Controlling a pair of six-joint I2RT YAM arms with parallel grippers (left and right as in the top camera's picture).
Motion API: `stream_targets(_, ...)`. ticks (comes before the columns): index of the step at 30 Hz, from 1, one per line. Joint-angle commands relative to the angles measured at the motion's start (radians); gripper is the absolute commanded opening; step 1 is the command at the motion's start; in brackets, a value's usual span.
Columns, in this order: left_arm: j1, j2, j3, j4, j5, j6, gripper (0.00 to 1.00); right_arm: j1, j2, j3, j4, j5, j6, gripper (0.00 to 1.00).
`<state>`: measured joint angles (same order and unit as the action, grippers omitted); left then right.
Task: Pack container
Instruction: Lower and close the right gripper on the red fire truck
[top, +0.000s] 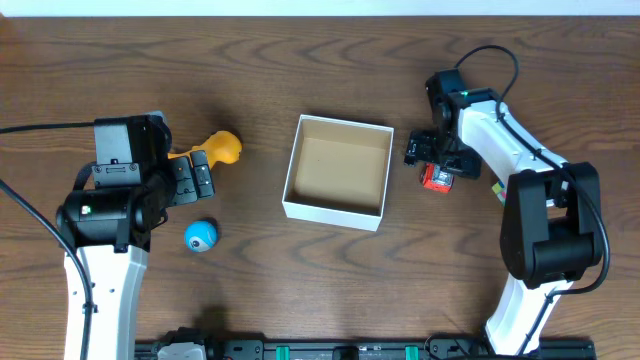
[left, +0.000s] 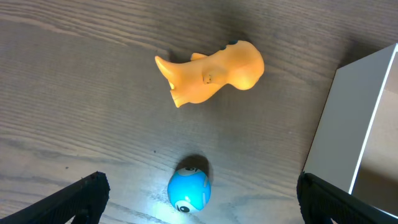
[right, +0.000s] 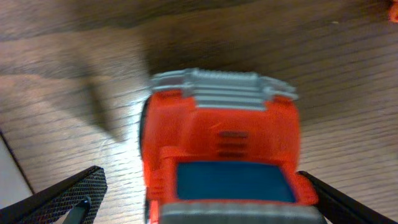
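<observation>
The container (top: 340, 165), a shallow white box with a brown inside, sits empty at mid-table; its white wall (left: 354, 118) shows in the left wrist view. An orange toy animal (top: 222, 147) (left: 211, 74) lies on its side left of the box. A blue ball (top: 200, 236) (left: 189, 190) rests in front of it. My left gripper (top: 200, 178) (left: 202, 202) hangs open above the orange toy. A red toy truck (top: 436, 178) (right: 221, 162) stands right of the box, between the wide-apart fingers of my open right gripper (top: 432, 160) (right: 208, 199).
A black cable (top: 40, 128) runs across the table's left side, and another loops over the right arm (top: 500, 55). A black rail (top: 350, 350) lines the front edge. The table's far edge (top: 320, 10) is at the top.
</observation>
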<state>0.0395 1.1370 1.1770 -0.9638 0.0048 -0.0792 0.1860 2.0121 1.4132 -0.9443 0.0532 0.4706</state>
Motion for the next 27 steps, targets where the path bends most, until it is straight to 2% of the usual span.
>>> stream_targets(1, 0.007, -0.001, 0.020, -0.004, 0.010, -0.008, 0.98, -0.025, 0.004, 0.013, 0.002, 0.014, 0.003, 0.98)
stream_targets(4, 0.007, -0.001, 0.020, -0.003, 0.010, -0.008, 0.98, -0.035, 0.004, 0.013, 0.003, 0.015, -0.004, 0.97)
stream_targets(9, 0.007, -0.001, 0.020, -0.003, 0.010, -0.008, 0.98, -0.037, 0.004, 0.013, 0.003, 0.014, -0.016, 0.90)
stream_targets(16, 0.007, -0.001, 0.020, -0.003, 0.010, -0.008, 0.98, -0.035, 0.004, 0.013, 0.002, 0.014, -0.015, 0.68)
stream_targets(18, 0.007, -0.001, 0.020, -0.003, 0.010, -0.008, 0.98, -0.035, 0.004, 0.013, 0.002, 0.014, -0.015, 0.66)
stream_targets(22, 0.007, -0.001, 0.020, -0.003, 0.010, -0.008, 0.98, -0.034, 0.004, 0.013, 0.002, 0.014, -0.015, 0.56)
stream_targets(27, 0.007, -0.001, 0.020, -0.003, 0.010, -0.008, 0.98, -0.034, 0.004, 0.013, 0.002, 0.010, -0.015, 0.52)
